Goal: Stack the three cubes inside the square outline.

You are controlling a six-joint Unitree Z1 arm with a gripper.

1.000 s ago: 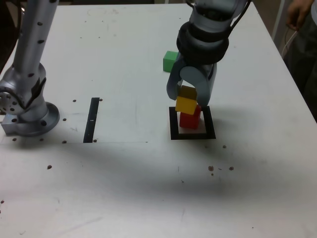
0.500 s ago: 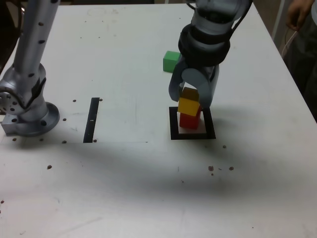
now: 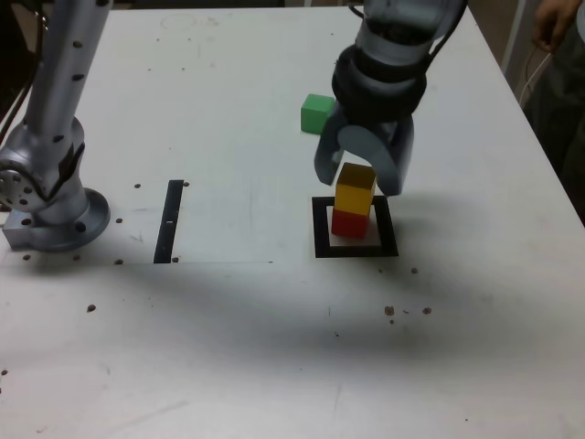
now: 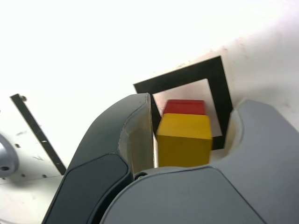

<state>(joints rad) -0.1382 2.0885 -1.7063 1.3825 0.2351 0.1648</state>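
In the exterior view the yellow cube stands on the red cube, which sits inside the square outline. My gripper hangs over this stack, open, with a finger on either side of the yellow cube. The wrist view shows the yellow cube above the red cube within the outline. There one finger stands close beside the yellow cube and a gap shows at the other finger. The green cube rests alone on the table behind the stack.
A narrow black strip lies on the table at the exterior view's left, next to the arm's base. A person's hand is at the far right edge. Small dark specks dot the white tabletop.
The yellow cube came down from a tilted hold to sit squarely on the red cube. The jaws have spread apart and let go of it.
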